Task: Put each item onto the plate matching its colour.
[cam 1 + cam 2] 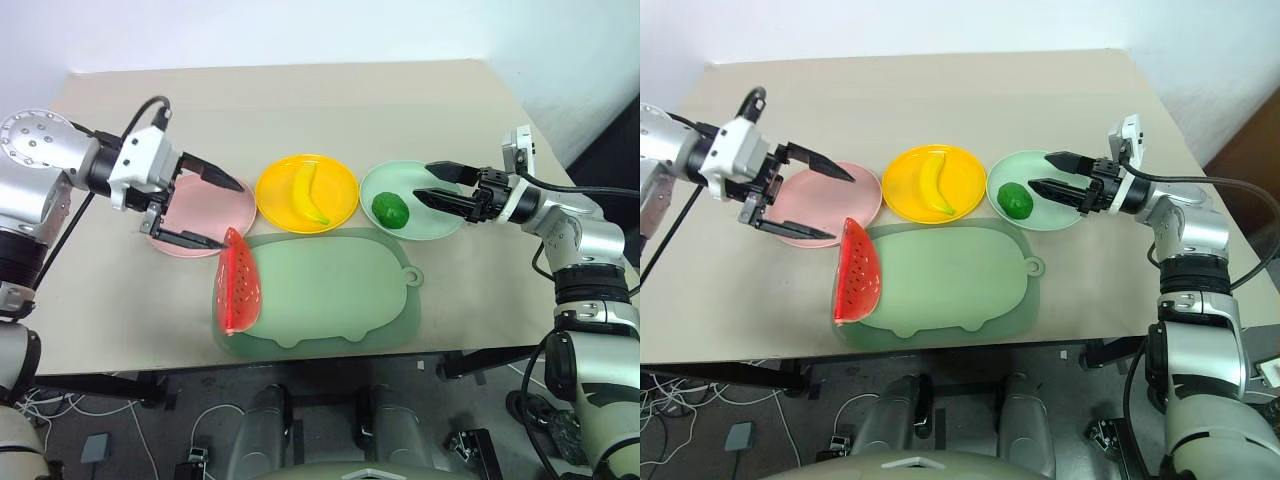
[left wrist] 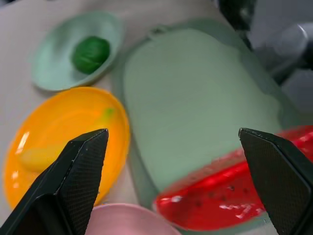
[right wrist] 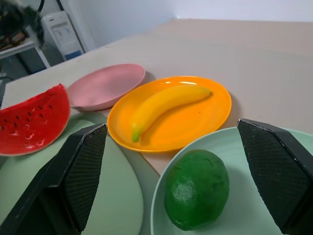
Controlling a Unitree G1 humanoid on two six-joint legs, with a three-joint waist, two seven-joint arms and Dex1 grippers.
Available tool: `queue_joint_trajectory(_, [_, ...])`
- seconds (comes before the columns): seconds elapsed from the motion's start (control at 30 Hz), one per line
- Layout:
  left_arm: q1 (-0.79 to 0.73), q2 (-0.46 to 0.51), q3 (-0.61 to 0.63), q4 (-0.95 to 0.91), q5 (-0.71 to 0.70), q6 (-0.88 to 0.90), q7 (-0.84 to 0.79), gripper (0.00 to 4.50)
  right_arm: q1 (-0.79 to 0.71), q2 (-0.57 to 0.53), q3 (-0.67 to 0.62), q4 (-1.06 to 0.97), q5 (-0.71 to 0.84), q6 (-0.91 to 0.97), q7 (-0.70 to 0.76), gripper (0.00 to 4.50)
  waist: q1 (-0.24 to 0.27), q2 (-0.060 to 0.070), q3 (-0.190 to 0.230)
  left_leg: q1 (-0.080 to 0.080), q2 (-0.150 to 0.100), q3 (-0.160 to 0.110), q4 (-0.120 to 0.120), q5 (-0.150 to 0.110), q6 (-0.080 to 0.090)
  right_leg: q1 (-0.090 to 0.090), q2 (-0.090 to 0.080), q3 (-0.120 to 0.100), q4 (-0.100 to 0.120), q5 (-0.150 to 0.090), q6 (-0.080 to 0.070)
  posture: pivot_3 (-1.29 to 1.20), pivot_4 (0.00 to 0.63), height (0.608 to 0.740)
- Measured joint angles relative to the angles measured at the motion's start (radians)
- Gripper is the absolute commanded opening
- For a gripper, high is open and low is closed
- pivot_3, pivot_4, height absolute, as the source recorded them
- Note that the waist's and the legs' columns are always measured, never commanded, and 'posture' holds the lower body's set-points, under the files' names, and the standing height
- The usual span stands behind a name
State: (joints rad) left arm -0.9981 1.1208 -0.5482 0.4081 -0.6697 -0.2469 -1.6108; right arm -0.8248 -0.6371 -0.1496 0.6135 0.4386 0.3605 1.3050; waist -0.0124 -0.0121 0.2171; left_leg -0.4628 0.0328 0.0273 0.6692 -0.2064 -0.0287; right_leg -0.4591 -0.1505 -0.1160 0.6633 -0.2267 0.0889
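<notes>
The red watermelon wedge (image 1: 238, 282) lies on the left end of the pale green pig-shaped mat (image 1: 330, 290), just beside the bare pink plate (image 1: 215, 205). My left gripper (image 1: 215, 212) hovers open over the pink plate, its fingertips pointing toward the wedge and apart from it. The yellow banana (image 1: 308, 193) rests in the orange-yellow plate (image 1: 340, 205). The small dark-green fruit (image 1: 390, 210) sits in the mint green plate (image 1: 385, 180). My right gripper (image 1: 432, 182) is held open and level above the mint plate, holding nothing.
The three plates stand in a row along the far side of the mat, on a beige table (image 1: 300, 110). The mat's near edge lies close to the table's front edge. Cables run on the floor below.
</notes>
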Motion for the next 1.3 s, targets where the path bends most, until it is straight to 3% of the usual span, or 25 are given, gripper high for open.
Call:
queue_joint_trajectory(0.2, [-0.095,0.039,-0.201,-0.035,-0.08,-0.154,0.0,4.5,0.0,0.001,0.0,-0.003,0.007,0.004,-0.008,4.48,0.003,0.0,0.0,-0.001,0.0,0.0,0.001,0.0,0.0,0.0,0.0,0.0,0.0,0.0,0.0,0.0,0.15,0.677])
queue_joint_trajectory(0.63, [-0.286,0.049,-0.58,0.125,-0.015,-0.471,0.0,4.5,0.035,-0.003,-0.002,-0.046,0.017,0.015,-0.004,4.48,0.001,0.001,0.0,-0.005,0.001,-0.001,0.012,-0.001,0.002,-0.001,0.0,0.0,0.003,-0.001,0.002,0.0,0.15,0.677])
queue_joint_trajectory(0.9, [-0.304,-0.005,-0.651,0.178,-0.011,-0.58,0.0,4.5,0.127,-0.027,0.055,-0.183,-0.004,-0.054,0.102,4.48,0.007,0.001,0.0,-0.013,0.0,-0.002,0.017,0.0,0.005,-0.006,0.0,0.0,0.002,0.004,0.003,0.0,0.15,0.677])
queue_joint_trajectory(1.3, [-0.326,-0.074,-0.675,0.266,0.008,-0.684,0.0,4.5,0.217,-0.079,0.153,-0.297,-0.049,-0.116,0.214,4.48,0.004,0.001,0.0,-0.014,0.0,-0.002,0.018,0.001,0.006,-0.006,0.0,0.0,0.002,0.005,0.003,0.0,0.15,0.677])
